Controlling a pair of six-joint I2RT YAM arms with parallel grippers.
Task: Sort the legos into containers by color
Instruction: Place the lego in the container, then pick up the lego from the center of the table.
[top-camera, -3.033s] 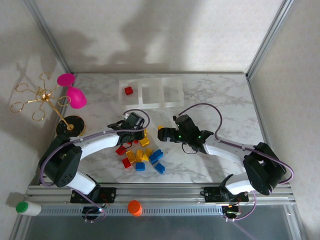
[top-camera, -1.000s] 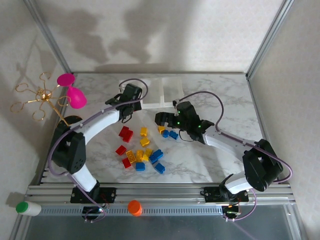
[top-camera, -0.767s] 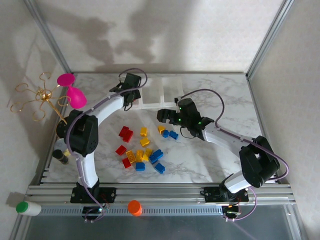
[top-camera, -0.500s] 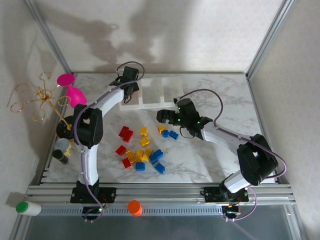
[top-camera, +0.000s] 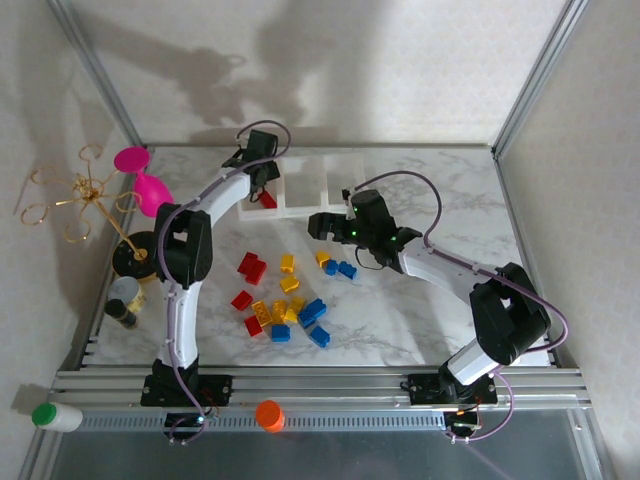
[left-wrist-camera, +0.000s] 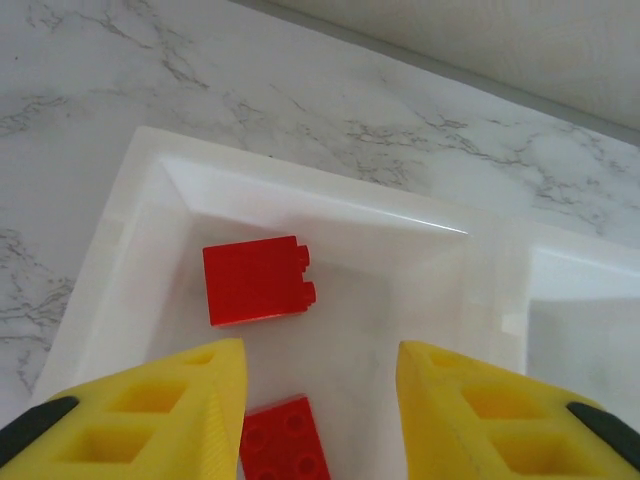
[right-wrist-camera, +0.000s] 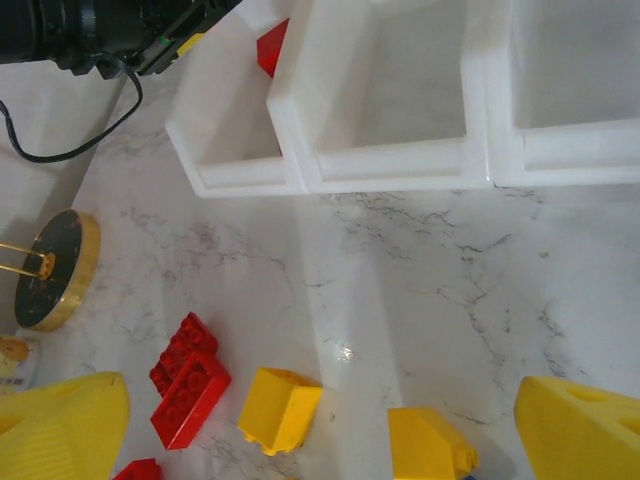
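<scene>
My left gripper (top-camera: 262, 185) hangs over the leftmost of the three joined white containers (top-camera: 303, 209). In the left wrist view its yellow fingers (left-wrist-camera: 150, 410) stand apart, so the gripper (left-wrist-camera: 320, 405) is open. One red lego (left-wrist-camera: 285, 440) lies loose on the bin floor below them, and a second red lego (left-wrist-camera: 257, 283) lies further in. My right gripper (top-camera: 318, 226) hovers wide open (right-wrist-camera: 320, 440) in front of the bins, holding nothing. Below it lie yellow legos (right-wrist-camera: 280, 408) and red legos (right-wrist-camera: 190, 385). Several red, yellow and blue legos (top-camera: 285, 310) are scattered mid-table.
A pink goblet (top-camera: 150, 192) and a gold wire stand (top-camera: 75, 195) on a round base (right-wrist-camera: 55, 268) sit at the left. A small bottle (top-camera: 122, 300) stands at the left edge. An orange cap (top-camera: 269, 413) and a green-capped bottle (top-camera: 55, 415) rest on the front rail.
My left arm has swung from the pile up to the left bin and let go of a red lego there. The right gripper drifted slightly back-left, still open.
</scene>
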